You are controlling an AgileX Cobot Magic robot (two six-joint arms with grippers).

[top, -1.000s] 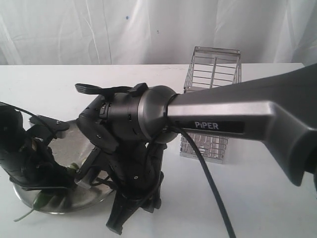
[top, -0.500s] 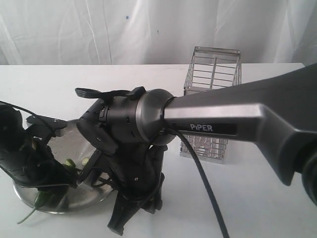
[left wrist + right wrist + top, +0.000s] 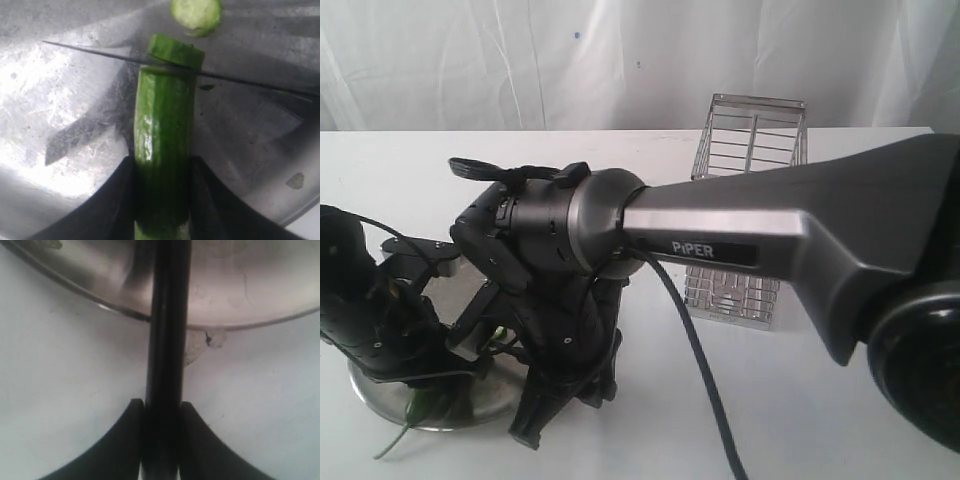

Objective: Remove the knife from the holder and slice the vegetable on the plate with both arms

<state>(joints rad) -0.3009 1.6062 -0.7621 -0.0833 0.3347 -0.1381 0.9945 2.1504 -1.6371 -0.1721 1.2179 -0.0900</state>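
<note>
In the left wrist view the green vegetable [image 3: 164, 135] lies on the steel plate [image 3: 60, 100], and my left gripper [image 3: 162, 200] is shut on it. The knife's thin dark blade [image 3: 100, 53] crosses the vegetable near its far end, sunk into it. One cut round slice [image 3: 196, 13] lies beyond the blade. In the right wrist view my right gripper [image 3: 162, 410] is shut on the knife's dark handle [image 3: 167, 330], which runs over the plate's rim [image 3: 240, 325]. In the exterior view both arms hide most of the plate [image 3: 390, 400]. The wire holder [image 3: 748, 170] stands behind.
The right arm's grey link with PiPER lettering [image 3: 770, 235] spans the front of the exterior view. The white table [image 3: 840, 400] shows to the right of the plate. A thin green stem [image 3: 395, 440] sticks out over the plate's near rim. White curtain behind.
The right arm's wrist has shifted left and slightly up across the plate. The left arm has moved a little with it, and the green pieces seen on the plate earlier are now mostly hidden.
</note>
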